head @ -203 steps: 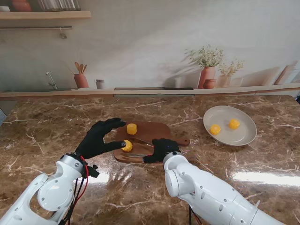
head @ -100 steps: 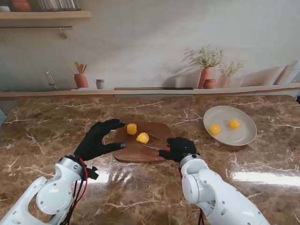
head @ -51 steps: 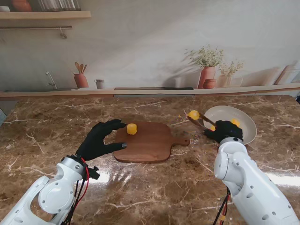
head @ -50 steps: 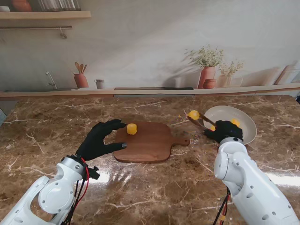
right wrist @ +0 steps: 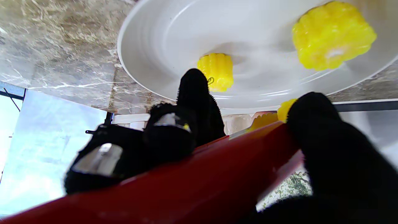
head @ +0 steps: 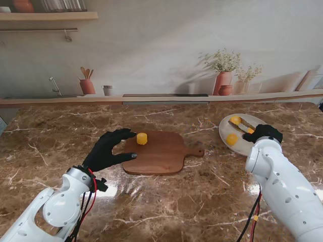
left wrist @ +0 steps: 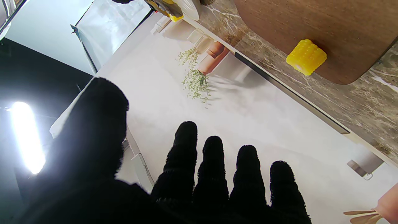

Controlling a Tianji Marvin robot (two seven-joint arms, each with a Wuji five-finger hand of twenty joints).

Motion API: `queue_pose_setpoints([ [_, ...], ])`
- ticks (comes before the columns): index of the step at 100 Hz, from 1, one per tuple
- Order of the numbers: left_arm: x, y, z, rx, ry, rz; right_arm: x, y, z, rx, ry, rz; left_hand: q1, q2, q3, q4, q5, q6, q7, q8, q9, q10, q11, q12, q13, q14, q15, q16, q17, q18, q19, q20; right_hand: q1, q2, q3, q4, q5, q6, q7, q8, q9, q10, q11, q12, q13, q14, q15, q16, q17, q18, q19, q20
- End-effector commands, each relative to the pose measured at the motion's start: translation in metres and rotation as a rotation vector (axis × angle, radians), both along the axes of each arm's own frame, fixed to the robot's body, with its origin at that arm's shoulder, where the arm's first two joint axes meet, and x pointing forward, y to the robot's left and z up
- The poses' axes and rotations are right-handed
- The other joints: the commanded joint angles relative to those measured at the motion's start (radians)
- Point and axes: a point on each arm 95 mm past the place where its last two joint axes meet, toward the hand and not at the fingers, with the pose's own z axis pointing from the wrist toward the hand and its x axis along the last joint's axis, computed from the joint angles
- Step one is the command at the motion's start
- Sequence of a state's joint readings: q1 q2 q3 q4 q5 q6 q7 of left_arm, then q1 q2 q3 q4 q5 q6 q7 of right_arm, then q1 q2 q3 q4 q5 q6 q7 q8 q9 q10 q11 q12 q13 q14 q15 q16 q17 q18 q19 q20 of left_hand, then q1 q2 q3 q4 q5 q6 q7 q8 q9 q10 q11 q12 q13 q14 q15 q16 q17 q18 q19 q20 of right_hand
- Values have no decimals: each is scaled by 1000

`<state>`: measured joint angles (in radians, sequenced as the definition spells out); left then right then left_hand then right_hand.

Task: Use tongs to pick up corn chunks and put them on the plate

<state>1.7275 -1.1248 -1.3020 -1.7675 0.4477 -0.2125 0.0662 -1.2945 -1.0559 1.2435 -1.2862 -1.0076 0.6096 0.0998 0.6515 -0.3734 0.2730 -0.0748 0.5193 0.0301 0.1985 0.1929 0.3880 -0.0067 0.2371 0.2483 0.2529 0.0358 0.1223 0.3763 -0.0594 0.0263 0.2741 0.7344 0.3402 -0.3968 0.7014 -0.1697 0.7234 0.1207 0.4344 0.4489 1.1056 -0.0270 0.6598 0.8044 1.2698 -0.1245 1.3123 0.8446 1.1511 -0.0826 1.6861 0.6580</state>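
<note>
- The tongs (head: pixel 243 124) are held over the plate (head: pixel 262 150), with a corn chunk (head: pixel 235 120) pinched at their far tip near the plate's rim at about 11 o'clock.
- The right hand (head: pixel 263 133) is seen at the plate's 3 o'clock side, its fingers (right wrist: pixel 199 102) clenched around the red tong handle (right wrist: pixel 192 180).
- Two more chunks are seen on the plate: one (head: pixel 231 139) near the rim at 8 o'clock, another (head: pixel 251 130) partly hidden just beside the right hand.
- One last chunk (head: pixel 142 138) is left on the wooden cutting board (head: pixel 161 154), close to its far edge at about 11 o'clock.
- The left hand (head: pixel 107 149) is held at the board's 9 o'clock edge, fingers (left wrist: pixel 211 168) spread and grasping nothing, near that chunk but apart from it.
- Bare marble tabletop (head: pixel 202 196) lies between board and plate, and across the whole near side.
</note>
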Motion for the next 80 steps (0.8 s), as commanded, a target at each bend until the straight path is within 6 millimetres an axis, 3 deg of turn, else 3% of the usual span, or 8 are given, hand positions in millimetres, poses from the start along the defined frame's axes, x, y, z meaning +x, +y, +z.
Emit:
queue_pose_setpoints([
  [1,-1,0,-3,6,8,4,6,0,6,-10,-1,-14,34,30,-40,28,4,7,-14,0,-18,-19,-21,3,-47,-47,-30,-11,-16,-46,-43,15,-47,5,236,26,37,-20,5,-24,12,-35,11,-8,54,-53,67,26,64,-208,295,60],
  [4,-1,0,-3,8,9,5,7,0,5,-16,0,-17,34,30,-40,28,3,7,-14,-1,-19,-19,-21,3,-48,-47,-30,-11,-16,-46,-44,15,-85,-35,249,22,14,-1,3,-26,-9,-34,16,-8,55,-64,65,25,64,-220,291,61],
  [14,-1,1,-2,11,10,9,7,1,4,-10,6,-23,35,28,-40,28,4,7,-14,0,-17,-19,-20,3,-47,-48,-30,-11,-16,-46,-45,16,-74,-62,159,29,-26,18,5,-28,-50,-32,29,-14,56,-75,65,20,65,-236,287,66],
  [31,-1,3,0,21,11,5,-4,14,6,24,-29,43,34,27,-40,28,5,6,-13,0,-17,-20,-19,4,-46,-47,-29,-11,-15,-46,-47,18,-61,-66,97,43,-37,19,13,-30,-66,-28,43,-22,55,-73,61,15,65,-240,283,66],
  [60,1,0,3,31,17,-13,-30,88,8,131,-58,381,32,26,-36,28,5,7,-11,0,-15,-21,-17,5,-45,-48,-29,-10,-15,-46,-47,22,-80,-38,93,50,-49,32,5,-37,-82,-18,38,-28,56,-68,58,12,65,-240,283,66],
  [80,-1,-4,9,40,19,-29,-31,145,-4,157,-28,572,31,28,-36,28,4,7,-11,0,-16,-21,-16,5,-46,-48,-29,-10,-15,-47,-48,24,-112,-12,98,49,-57,33,1,-39,-87,-19,37,-29,55,-70,60,9,65,-240,283,66],
])
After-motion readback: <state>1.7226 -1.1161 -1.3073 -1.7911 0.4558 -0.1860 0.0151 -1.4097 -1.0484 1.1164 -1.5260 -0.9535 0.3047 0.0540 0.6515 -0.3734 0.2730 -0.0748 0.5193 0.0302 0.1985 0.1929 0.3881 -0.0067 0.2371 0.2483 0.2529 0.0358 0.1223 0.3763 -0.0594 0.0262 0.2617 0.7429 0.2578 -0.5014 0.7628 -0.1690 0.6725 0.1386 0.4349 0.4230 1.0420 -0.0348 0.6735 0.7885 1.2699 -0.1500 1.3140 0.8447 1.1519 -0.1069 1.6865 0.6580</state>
